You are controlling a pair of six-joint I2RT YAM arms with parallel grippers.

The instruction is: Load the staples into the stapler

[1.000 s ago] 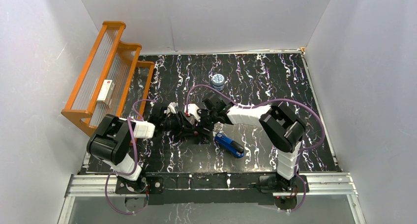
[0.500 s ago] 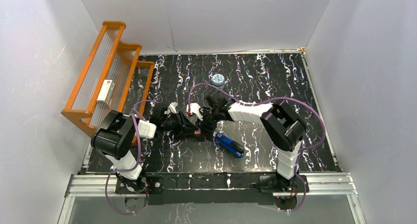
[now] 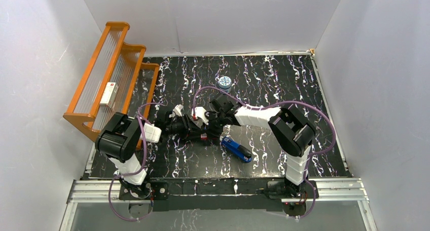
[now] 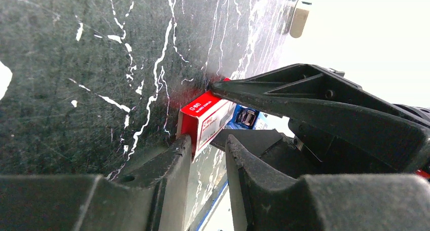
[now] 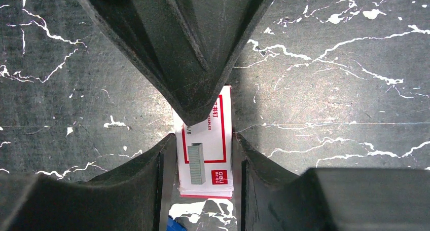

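Right wrist view: the staple box is face up over the dark table, squeezed on both long sides by the right gripper. At its end the left gripper is almost closed; whether it grips, I cannot tell. The stapler lies just beside them.

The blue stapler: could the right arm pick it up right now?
Probably not at once. The right end effector is clamped on the staple box, so it is occupied. The stapler lies uncovered close beside it, so reach looks fine once the box is released.
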